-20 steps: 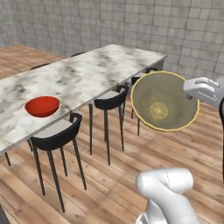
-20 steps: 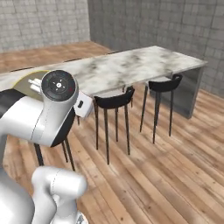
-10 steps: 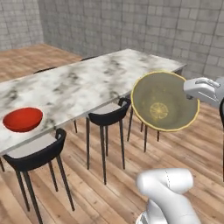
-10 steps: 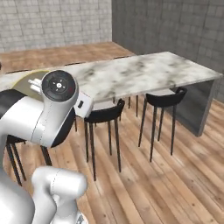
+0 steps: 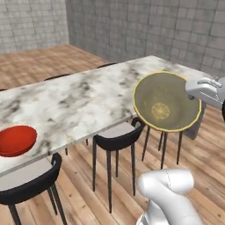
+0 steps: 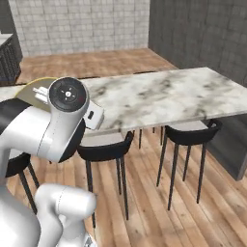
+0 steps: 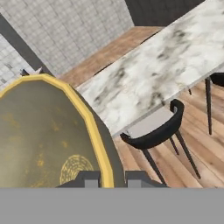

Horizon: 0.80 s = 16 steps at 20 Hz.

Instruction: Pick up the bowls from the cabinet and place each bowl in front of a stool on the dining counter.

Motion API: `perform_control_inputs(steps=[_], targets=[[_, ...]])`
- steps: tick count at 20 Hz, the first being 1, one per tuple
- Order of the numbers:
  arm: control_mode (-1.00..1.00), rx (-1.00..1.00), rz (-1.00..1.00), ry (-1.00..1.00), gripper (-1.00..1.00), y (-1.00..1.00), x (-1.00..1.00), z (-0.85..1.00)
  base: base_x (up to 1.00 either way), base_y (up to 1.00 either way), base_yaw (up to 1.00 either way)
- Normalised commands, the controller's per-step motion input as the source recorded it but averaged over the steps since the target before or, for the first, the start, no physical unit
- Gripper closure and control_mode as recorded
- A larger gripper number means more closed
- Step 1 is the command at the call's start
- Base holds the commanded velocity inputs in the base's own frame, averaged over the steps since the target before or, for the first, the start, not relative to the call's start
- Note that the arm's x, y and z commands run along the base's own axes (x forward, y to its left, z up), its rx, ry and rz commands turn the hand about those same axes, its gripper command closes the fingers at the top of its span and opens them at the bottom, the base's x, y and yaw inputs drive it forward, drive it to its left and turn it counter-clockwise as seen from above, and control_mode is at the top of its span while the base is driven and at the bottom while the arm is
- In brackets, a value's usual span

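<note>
View shifted — olive bowl [image 5: 165, 102] rim between jaws

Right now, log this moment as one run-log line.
gripper: shut on tan-olive bowl, carried tilted | red bowl: on dining counter by a stool

A warm brown wood-plank floor [image 5: 193, 154] spreads below the end effector, and grey square-tiled walls [image 5: 145, 26] rise beyond it, paler to its left.

Glossy red bowl [image 5: 16, 139] on veined marble dining counter [image 5: 88, 96]; tan-olive bowl [image 5: 165, 102] matt, mottled; floor [image 6: 144, 193] wood.
</note>
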Motion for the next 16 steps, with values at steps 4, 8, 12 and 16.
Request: perform_control_inputs(steps=[4,8,12,16], targets=[[1.00,0.00,0.00,0.00,1.00,0.00,0.00,0.00,0.87,0.00,0.29],[1.00,0.00,0.00,0.00,1.00,0.00,0.00,0.00,0.82,-0.23,0.32],[1.00,0.00,0.00,0.00,1.00,0.00,0.00,0.00,0.76,-0.44,0.36],[1.00,0.00,0.00,0.00,1.00,0.00,0.00,0.00,0.72,-0.57,0.41]])
